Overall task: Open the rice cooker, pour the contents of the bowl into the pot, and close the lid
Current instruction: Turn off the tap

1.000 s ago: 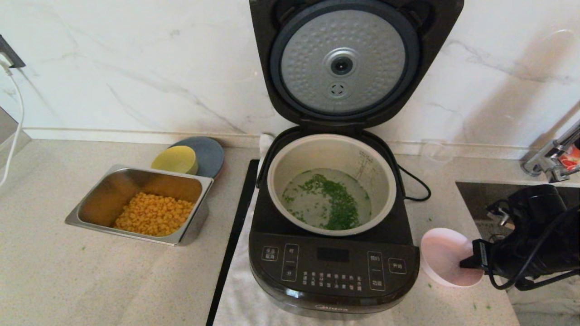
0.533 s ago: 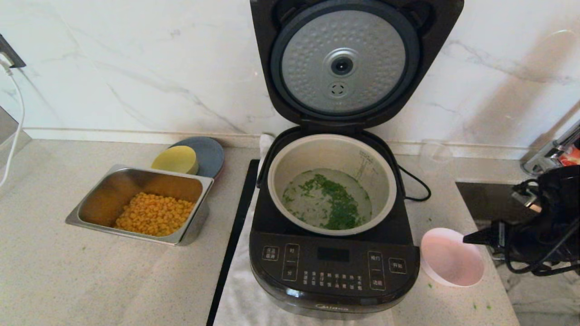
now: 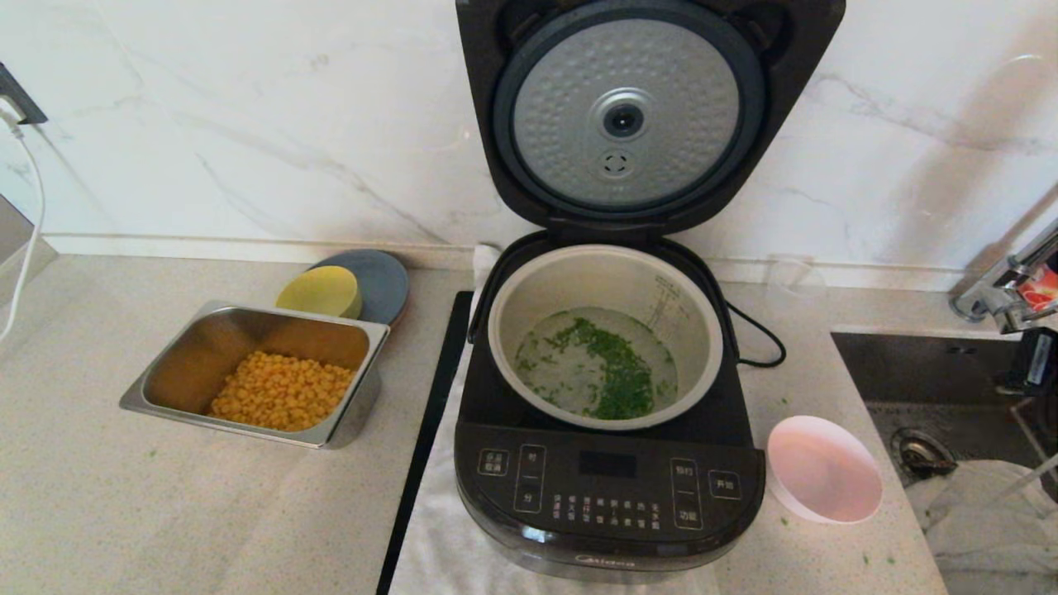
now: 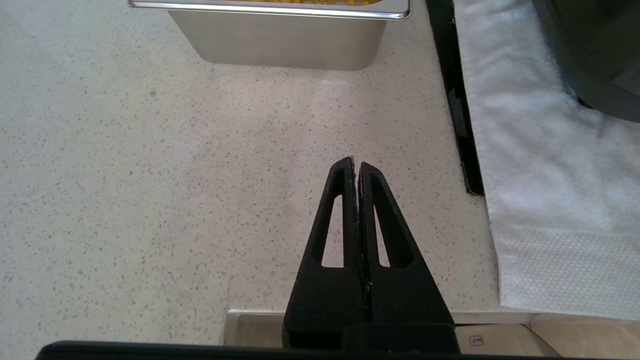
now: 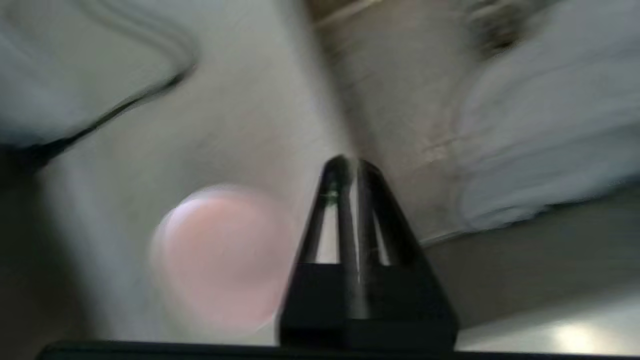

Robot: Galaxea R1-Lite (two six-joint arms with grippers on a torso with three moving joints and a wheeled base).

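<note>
The rice cooker [image 3: 609, 463] stands on a white towel [image 3: 446, 545] at the middle of the counter [image 3: 124, 512], close to its front edge. Its lid [image 3: 626, 116] is tipped fully up against the marble back wall, the dimpled silver underside facing forward. Inside, the pot [image 3: 607, 335] holds chopped green herbs [image 3: 616, 376] lying in a shallow pool of clear liquid at its bottom.

The bowl [image 3: 824, 468] sits upright and empty on the counter just beside the cooker's front right corner, between the cooker and the sink [image 3: 934, 372]; nothing touches it. A few green flecks lie on the counter around it.

The right gripper [image 5: 352, 162] shows at the right edge of the head view, over the sink, and in its own wrist view, heavily blurred. Its fingers are pressed together with nothing between them, and the pink bowl [image 5: 225, 255] lies apart from them.

The left gripper [image 4: 356, 162] is parked low over the bare counter near the front edge, fingers closed and empty, with the steel tray [image 4: 280, 35] of corn beyond it.

Toward the counter's left side, the tray [image 3: 256, 372] sits in front of a yellow dish [image 3: 318, 291] resting on a grey plate [image 3: 380, 281].
</note>
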